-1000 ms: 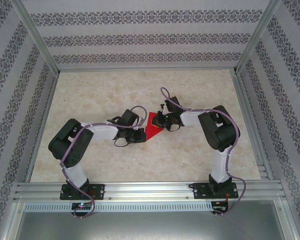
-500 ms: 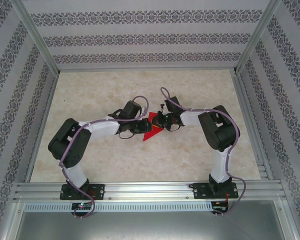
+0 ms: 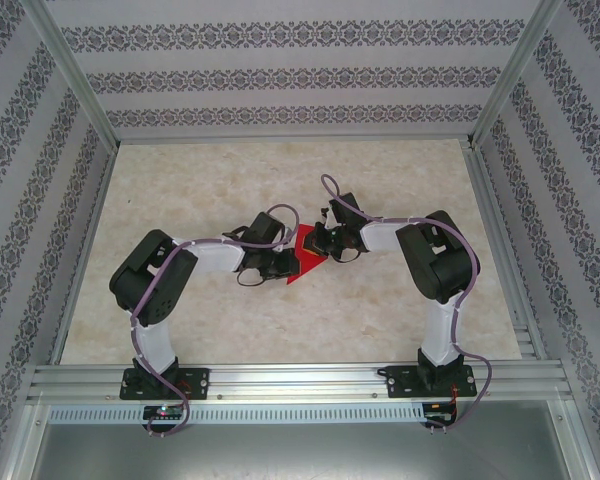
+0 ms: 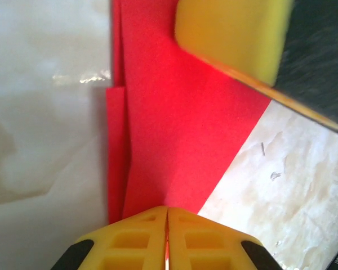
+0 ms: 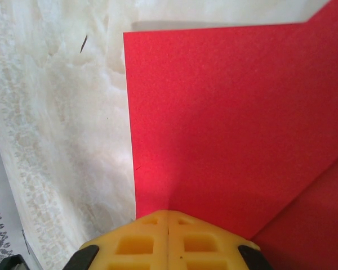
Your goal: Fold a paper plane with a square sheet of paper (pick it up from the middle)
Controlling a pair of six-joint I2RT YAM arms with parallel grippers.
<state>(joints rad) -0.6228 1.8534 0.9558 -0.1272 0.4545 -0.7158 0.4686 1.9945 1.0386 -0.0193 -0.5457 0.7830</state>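
The red square sheet of paper [image 3: 306, 260] lies folded in layers on the marble table, mid-table between both grippers. In the left wrist view the paper [image 4: 174, 140] shows a vertical fold edge with a second layer at its left. My left gripper [image 3: 283, 265] [image 4: 167, 211] is slightly open at the paper's near edge, with a red sliver in the slit between its fingers. My right gripper [image 3: 323, 248] [image 5: 168, 214] is shut, its tips pressed down on the paper [image 5: 231, 112] near the left edge. One of the right gripper's yellow fingers [image 4: 231, 39] rests on the sheet opposite.
The marble tabletop [image 3: 230, 180] is bare around the paper. Patterned walls and aluminium frame posts [image 3: 75, 90] enclose it on three sides. A rail [image 3: 300, 380] holding both arm bases runs along the near edge.
My left gripper has moved right toward the right gripper, sliding over the paper and covering more of it. The right gripper has stayed in place.
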